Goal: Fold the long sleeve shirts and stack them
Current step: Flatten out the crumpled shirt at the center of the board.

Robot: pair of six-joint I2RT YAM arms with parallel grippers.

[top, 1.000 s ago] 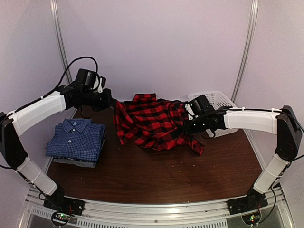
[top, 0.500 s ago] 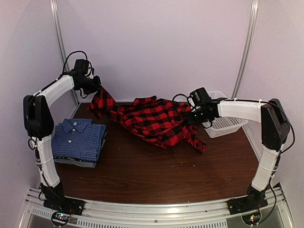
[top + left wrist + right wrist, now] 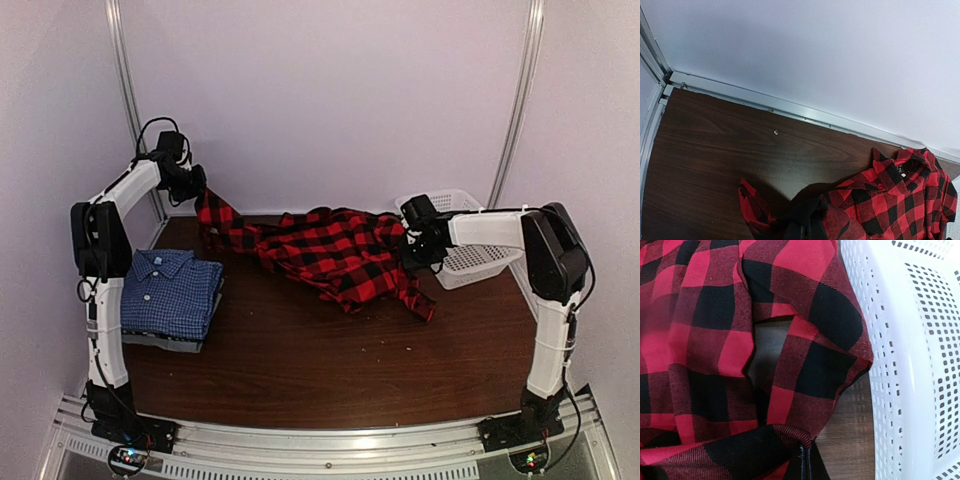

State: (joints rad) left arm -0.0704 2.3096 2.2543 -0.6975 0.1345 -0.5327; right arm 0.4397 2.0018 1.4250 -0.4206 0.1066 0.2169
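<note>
A red-and-black plaid shirt (image 3: 335, 250) lies stretched across the back of the table, one end lifted at the left. My left gripper (image 3: 200, 190) is shut on that raised end near the back left corner; the left wrist view shows the plaid cloth (image 3: 880, 200) bunched at its jaws (image 3: 807, 231). My right gripper (image 3: 408, 245) is shut on the shirt's right edge beside the basket; plaid cloth (image 3: 790, 340) fills the right wrist view and pinches into the jaws (image 3: 805, 460). A folded blue checked shirt (image 3: 162, 290) rests on a grey folded one (image 3: 165, 342) at the left.
A white mesh basket (image 3: 470, 240) stands at the back right, right against my right gripper; its wall (image 3: 910, 340) fills the right side of the right wrist view. The back wall and its metal rail (image 3: 790, 107) run close behind the shirt.
Both arms have swung back toward the wall. The left gripper pulled its end of the plaid shirt back and left, the right moved toward the basket, stretching the shirt out.
</note>
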